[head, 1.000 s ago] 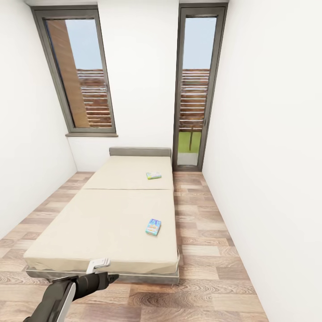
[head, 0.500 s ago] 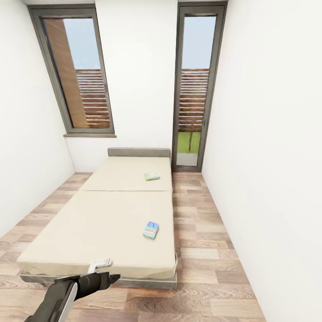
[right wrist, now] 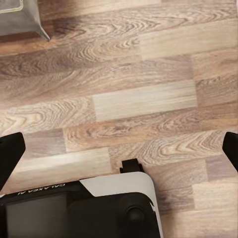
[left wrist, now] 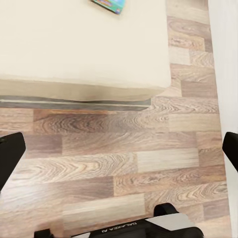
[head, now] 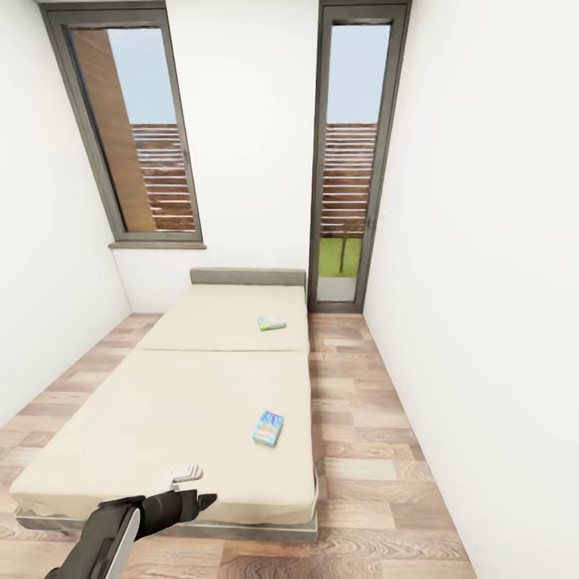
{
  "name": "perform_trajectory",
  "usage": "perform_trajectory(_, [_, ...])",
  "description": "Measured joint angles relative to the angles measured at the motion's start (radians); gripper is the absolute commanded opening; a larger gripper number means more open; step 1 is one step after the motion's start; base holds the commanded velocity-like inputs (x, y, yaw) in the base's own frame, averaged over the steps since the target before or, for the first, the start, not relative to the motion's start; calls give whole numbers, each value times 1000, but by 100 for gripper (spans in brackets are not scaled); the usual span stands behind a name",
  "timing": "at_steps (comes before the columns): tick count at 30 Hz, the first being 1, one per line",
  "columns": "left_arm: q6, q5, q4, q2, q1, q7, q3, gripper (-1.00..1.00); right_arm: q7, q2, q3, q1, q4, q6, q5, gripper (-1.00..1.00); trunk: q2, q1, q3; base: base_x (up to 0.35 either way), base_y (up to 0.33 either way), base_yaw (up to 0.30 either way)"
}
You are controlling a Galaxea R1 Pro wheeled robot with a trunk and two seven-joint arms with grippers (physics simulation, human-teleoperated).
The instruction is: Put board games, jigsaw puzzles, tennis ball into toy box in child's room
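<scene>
Two board games lie on the beige bed [head: 185, 402]. A bluish one [head: 268, 428] sits near the foot on the right side, and a greenish one [head: 272, 323] lies further up near the headboard. My left gripper [head: 193, 494] hovers at the bed's near edge, left of the bluish game, and holds nothing. In the left wrist view the left gripper [left wrist: 119, 151] is open over the floor, with the bed [left wrist: 74, 49] and the edge of a board game [left wrist: 108, 5] beyond it. My right gripper [right wrist: 119, 151] is open over bare planks. The table, toy box, jigsaw puzzles and tennis ball are out of view.
A strip of wood-plank floor [head: 362, 418] runs between the bed and the white right wall [head: 498, 322]. A window [head: 133, 137] and a narrow glass door [head: 346, 161] stand in the far wall. A grey corner [right wrist: 20, 17] shows beside my base [right wrist: 74, 208].
The whole view has shifted: the bed sits lower and larger in the picture, so the camera has come closer. The games and my left arm keep their places.
</scene>
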Motion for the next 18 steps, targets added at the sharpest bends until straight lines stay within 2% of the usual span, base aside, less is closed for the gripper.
perform_trajectory(7, [0, 1, 0, 0, 0, -1, 0, 100, 0, 0, 0, 0, 0, 0, 0, 100, 0, 0, 0, 128, 0, 0])
perform_trajectory(14, [-1, 0, 0, 0, 0, -2, 0, 100, 0, 0, 0, 0, 2, 0, 2, 100, 0, 0, 0, 51, -164, 0])
perform_trajectory(18, [0, 1, 0, 0, 0, -3, 1, 100, 0, 0, 0, 0, 1, -1, 2, 100, 0, 0, 0, 12, -20, 0])
